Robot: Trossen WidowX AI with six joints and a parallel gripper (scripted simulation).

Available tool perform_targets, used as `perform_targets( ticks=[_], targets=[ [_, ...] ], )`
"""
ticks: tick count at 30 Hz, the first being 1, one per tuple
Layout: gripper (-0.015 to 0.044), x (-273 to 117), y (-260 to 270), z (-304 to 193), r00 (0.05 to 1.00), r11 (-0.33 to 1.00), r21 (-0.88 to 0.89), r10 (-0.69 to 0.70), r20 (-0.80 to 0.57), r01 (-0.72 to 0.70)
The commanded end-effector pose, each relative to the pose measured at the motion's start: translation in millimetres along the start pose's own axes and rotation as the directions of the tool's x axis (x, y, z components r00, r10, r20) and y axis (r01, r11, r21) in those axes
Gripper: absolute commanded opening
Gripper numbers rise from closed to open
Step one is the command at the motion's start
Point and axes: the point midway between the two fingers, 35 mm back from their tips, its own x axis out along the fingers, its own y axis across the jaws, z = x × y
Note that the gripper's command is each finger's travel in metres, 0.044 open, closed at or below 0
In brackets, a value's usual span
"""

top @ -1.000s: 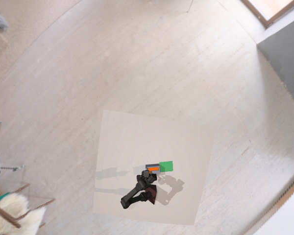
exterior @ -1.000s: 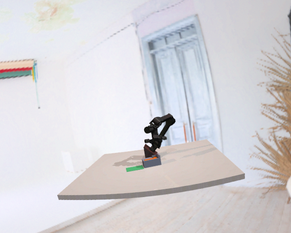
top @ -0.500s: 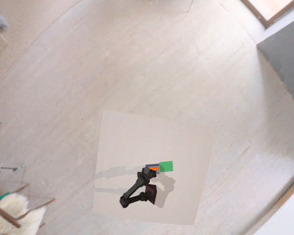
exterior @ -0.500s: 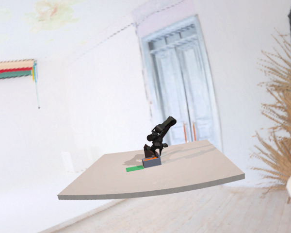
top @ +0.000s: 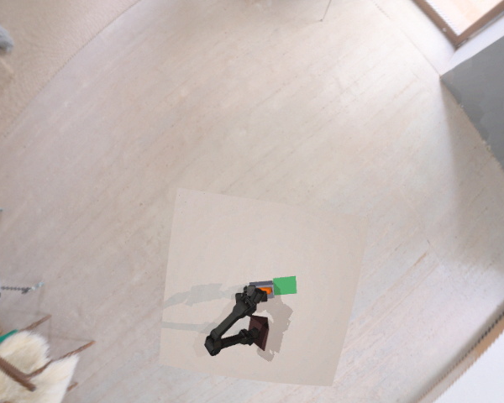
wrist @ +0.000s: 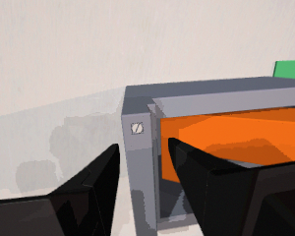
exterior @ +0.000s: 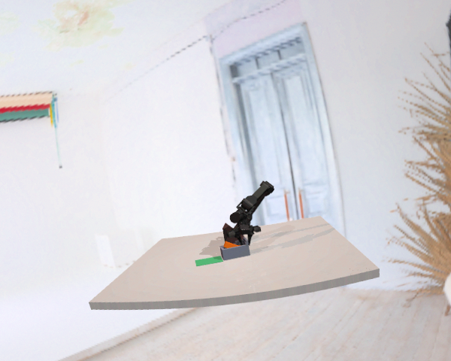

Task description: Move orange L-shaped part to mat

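The orange L-shaped part (top: 265,290) (exterior: 230,244) (wrist: 226,135) is tilted in the grey tray (top: 260,283) (exterior: 235,252) (wrist: 141,172). Its end nearer the green mat (top: 285,285) (exterior: 207,261) (wrist: 291,70) stands up above the tray rim in the exterior view. Its other end is low in the pocket. My gripper (wrist: 144,146) is partly open with nothing between the fingers except the view of the tray's end wall. In the wrist view the right finger overlaps the low end of the part, and the left finger is outside the tray. Contact at the fingertips is hidden.
The arm's dark red base (top: 258,332) stands on the pale table (top: 226,234) (exterior: 171,283) close to the tray. The mat lies against the tray's far end from my gripper. The tray's raised walls surround the pocket, and a screw head (wrist: 137,128) marks one corner.
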Motion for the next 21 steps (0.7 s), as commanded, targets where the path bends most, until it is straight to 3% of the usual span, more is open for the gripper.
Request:
perform_targets(
  ticks=[1, 21],
  targets=[
    [0.0180, 8.8, 0.3, -2.1, 1.000, 1.000, 0.005, 0.004, -0.005, -0.004],
    [0.0180, 12.8, 0.6, -2.3, 1.000, 1.000, 0.005, 0.005, -0.005, -0.005]
  ],
)
